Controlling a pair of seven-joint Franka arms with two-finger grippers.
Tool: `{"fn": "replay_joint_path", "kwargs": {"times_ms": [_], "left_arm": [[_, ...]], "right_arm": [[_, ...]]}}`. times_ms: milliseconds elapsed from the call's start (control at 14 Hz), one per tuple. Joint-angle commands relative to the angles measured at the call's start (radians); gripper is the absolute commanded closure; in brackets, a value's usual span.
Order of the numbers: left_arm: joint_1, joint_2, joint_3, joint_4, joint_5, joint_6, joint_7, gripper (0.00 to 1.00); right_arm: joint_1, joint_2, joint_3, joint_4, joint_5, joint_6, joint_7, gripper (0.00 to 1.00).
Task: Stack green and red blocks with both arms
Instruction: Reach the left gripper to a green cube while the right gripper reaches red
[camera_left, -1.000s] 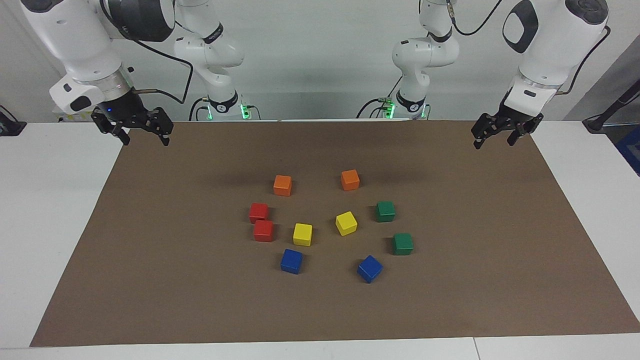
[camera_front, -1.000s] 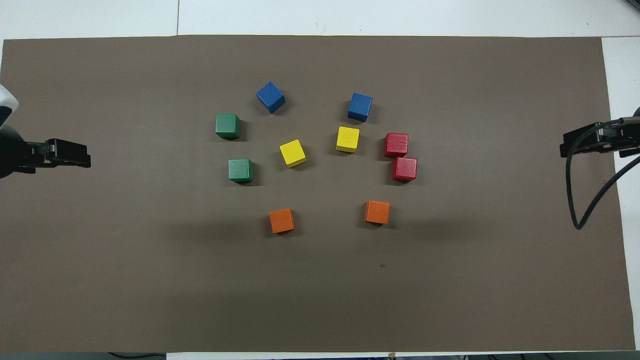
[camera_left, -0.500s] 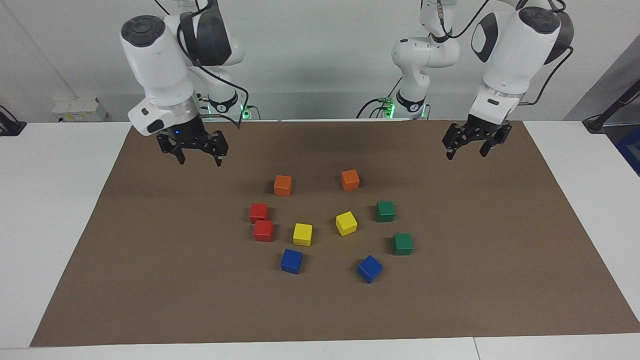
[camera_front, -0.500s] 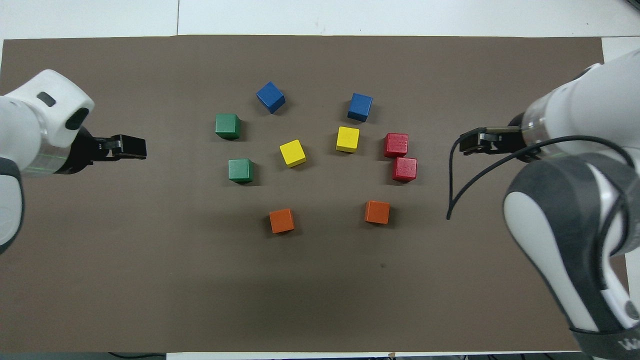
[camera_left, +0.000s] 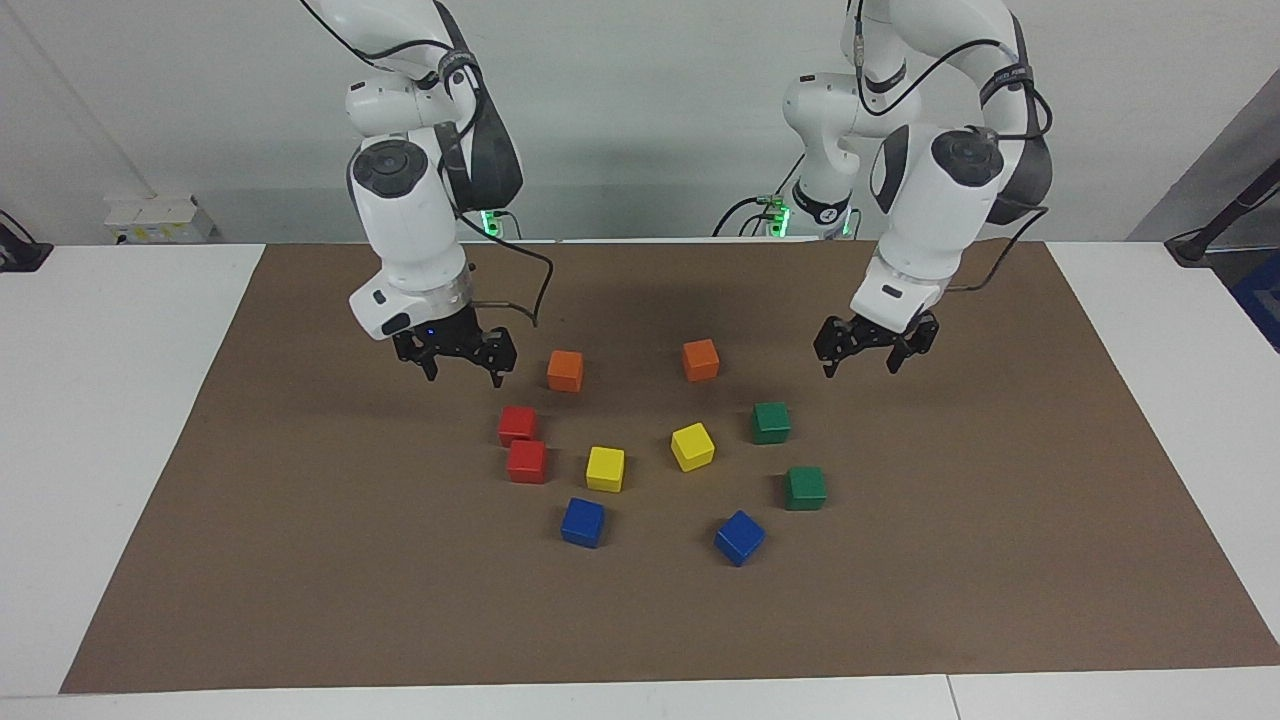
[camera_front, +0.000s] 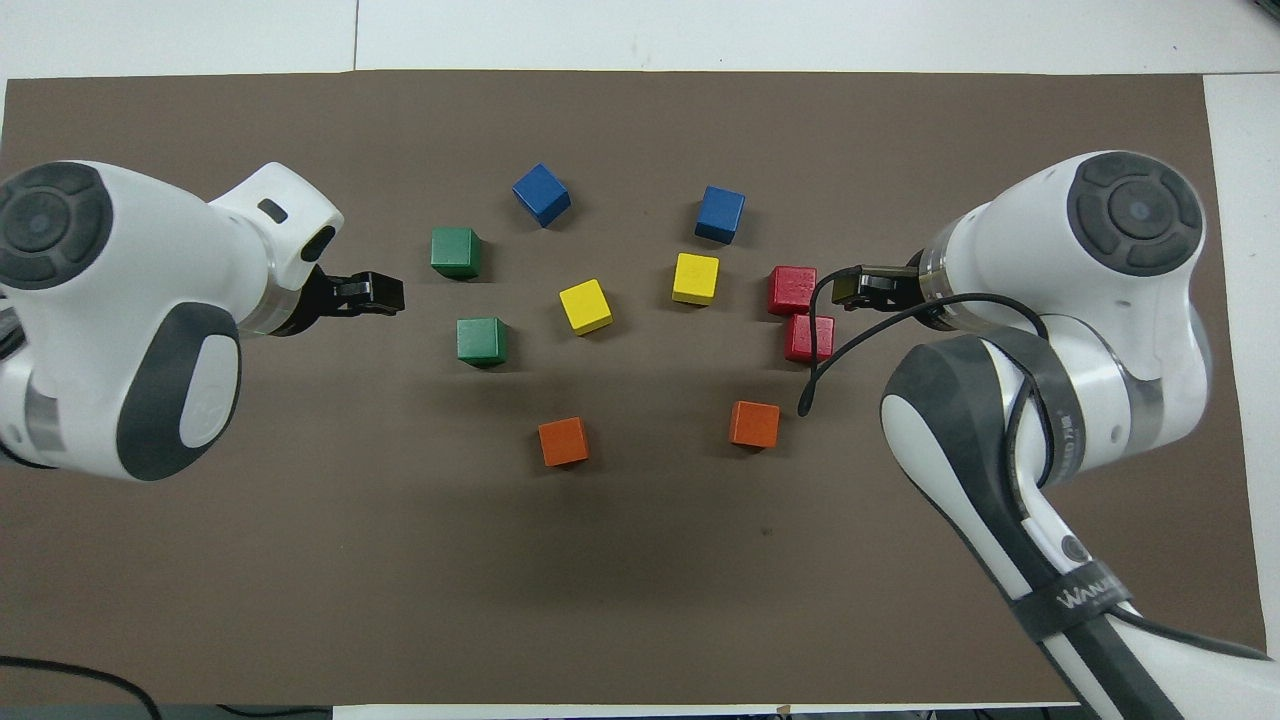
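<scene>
**On the brown mat, nothing stacked and both claws empty**

At the centre of the facing view, all four task cubes sat singly on the brown mat (camera_left: 300, 560) that covered the table (camera_left: 120, 420). The two red blocks lay left of centre, one (camera_left: 517, 425) just above the other (camera_left: 527, 461) in the frame and very close to it, perhaps touching at the corners. The two green blocks lay right of centre, one (camera_left: 771, 422) higher in the frame and one (camera_left: 805, 487) lower, a clear gap between them. Orange cubes (camera_left: 565, 370), yellow cubes (camera_left: 605, 468) and blue cubes (camera_left: 583, 522) lay among them, each flat on the mat.

The right claw (camera_left: 456, 362) hung wide and empty in the upper-left part of the frame, over bare mat just up-left of the red pair. The left claw (camera_left: 866, 353) hung wide and empty in the upper right, over bare mat just up-right of the higher green block. Neither touched a cube.

By this reading, the task was at its very beginning: no block gripped, none lifted, none resting on another. All of the work was left: a grasp on each side, then a placing of one cube squarely on its mate. The closeness of the red pair looked likely to leave little room for fingers.
</scene>
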Motion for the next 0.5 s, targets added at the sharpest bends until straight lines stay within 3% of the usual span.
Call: {"fn": "replay_joint_path", "kwargs": {"times_ms": [0, 429], "left_arm": [[-0.049, 0.06, 0.014, 0.002, -0.01, 0.068, -0.008, 0.0], [-0.092, 0.157, 0.014, -0.009, -0.01, 0.161, -0.026, 0.0]], "right_arm": [[0.033, 0.036, 0.0, -0.01, 0.005, 0.069, 0.082, 0.01], [0.039, 0.105, -0.002, -0.016, 0.003, 0.161, 0.116, 0.05]]}}
